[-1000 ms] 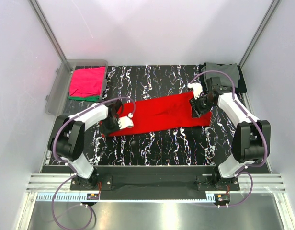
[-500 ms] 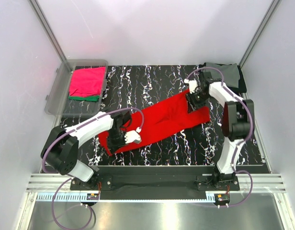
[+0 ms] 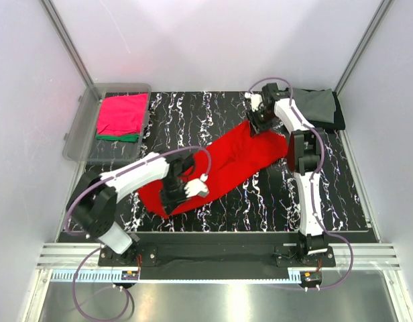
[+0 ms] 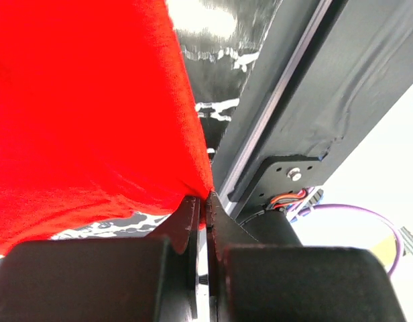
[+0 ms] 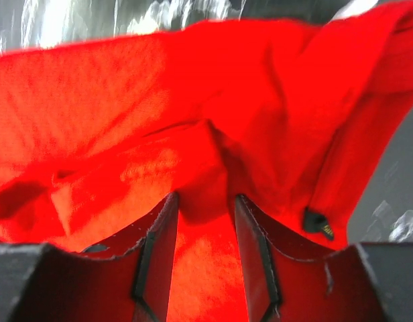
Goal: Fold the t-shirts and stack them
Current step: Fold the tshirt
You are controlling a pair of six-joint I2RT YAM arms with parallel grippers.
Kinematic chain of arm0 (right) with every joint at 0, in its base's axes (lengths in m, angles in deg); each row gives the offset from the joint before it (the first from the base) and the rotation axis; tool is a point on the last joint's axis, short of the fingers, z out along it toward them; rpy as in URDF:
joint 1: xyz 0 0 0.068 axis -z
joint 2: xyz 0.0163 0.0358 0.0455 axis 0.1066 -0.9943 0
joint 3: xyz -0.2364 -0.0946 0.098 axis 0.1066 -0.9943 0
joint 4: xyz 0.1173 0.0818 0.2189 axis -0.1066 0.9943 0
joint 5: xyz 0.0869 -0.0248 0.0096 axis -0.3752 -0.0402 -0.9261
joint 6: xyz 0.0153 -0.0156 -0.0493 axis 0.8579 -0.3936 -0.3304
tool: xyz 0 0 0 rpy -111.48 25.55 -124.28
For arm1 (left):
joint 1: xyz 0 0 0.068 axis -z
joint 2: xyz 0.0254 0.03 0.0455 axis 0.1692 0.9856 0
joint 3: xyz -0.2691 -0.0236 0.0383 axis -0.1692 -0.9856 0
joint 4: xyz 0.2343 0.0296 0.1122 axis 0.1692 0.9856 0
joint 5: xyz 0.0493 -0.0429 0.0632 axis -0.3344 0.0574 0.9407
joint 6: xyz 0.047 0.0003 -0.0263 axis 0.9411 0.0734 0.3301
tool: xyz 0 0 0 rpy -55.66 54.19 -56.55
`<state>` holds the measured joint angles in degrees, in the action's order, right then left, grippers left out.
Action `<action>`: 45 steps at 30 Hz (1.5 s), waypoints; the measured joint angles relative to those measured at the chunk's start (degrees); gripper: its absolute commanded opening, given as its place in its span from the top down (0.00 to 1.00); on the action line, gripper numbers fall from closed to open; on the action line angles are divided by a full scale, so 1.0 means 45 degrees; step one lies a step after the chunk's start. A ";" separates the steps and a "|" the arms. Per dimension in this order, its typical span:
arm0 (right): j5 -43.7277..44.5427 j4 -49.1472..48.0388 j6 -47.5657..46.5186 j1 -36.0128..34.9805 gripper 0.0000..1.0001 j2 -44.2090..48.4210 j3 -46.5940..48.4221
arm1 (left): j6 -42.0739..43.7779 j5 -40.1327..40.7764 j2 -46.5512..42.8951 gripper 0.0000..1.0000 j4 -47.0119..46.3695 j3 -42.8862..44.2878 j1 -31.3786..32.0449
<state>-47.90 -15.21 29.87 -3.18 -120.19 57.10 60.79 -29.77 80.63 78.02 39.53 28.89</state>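
Note:
The bright red t-shirt (image 3: pixel 226 157) lies folded into a long strip, running diagonally from near left to far right on the black marbled table. My left gripper (image 3: pixel 167 203) is shut on its near-left end. In the left wrist view the jaws (image 4: pixel 208 201) pinch the cloth's edge (image 4: pixel 92 100). My right gripper (image 3: pixel 256 126) is part open over the far-right end. In the right wrist view red cloth (image 5: pixel 126 100) is bunched under the parted jaws (image 5: pixel 205 201). A small black tag (image 5: pixel 316 223) shows on the shirt.
A clear plastic bin (image 3: pixel 79 134) at the far left holds a folded magenta-pink shirt (image 3: pixel 123 113) on a green one (image 3: pixel 116 137). A grey shirt (image 3: pixel 317 104) lies on a black one (image 3: pixel 337 121) at the far right corner. The table's near rail (image 4: pixel 293 100) is close to the left gripper.
The left gripper has moved nearer and rightward, and the right gripper farther back and leftward. The red shirt the left one holds has swung from nearly level to a steep diagonal.

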 measured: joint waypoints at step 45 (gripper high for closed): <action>-0.0393 -0.0801 0.2142 -0.0189 0.37 0.2764 -0.4658 | -0.1185 0.1370 0.4425 0.32 -0.3526 0.2827 0.2171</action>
<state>-49.67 -18.82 39.51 -4.03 -107.75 36.14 55.46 -23.61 100.54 62.15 52.26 38.66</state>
